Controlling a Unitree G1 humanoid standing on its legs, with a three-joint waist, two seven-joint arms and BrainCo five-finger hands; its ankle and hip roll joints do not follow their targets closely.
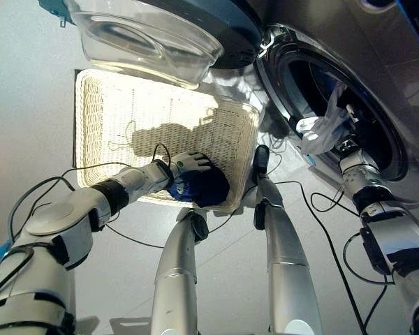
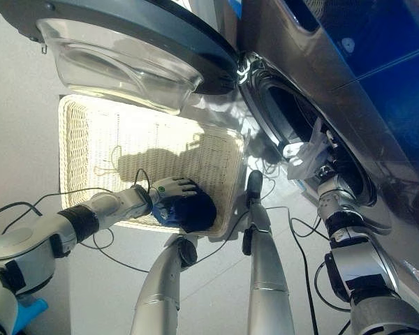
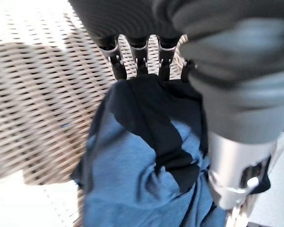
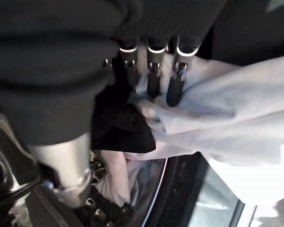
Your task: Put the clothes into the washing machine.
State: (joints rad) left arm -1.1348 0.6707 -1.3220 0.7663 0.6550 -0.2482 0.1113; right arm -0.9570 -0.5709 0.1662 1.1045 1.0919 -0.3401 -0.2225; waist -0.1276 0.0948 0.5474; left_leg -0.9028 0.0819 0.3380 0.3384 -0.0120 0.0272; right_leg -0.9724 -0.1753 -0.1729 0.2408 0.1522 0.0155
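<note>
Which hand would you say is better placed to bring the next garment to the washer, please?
Left, probably: the left hand rests on the blue garment in the wicker basket; the right hand is busy with white cloth at the drum opening.

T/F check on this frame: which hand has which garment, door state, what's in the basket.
1. The washing machine door is open. True.
2. The left hand is on a dark blue garment in the wicker basket. True.
3. The right hand holds a red towel. False: it is open at a white garment at the drum opening.
4. The basket is piled full of clothes. False: the blue garment is the one piece seen in it.
5. The white garment lies on the floor. False: it hangs at the drum's mouth.
</note>
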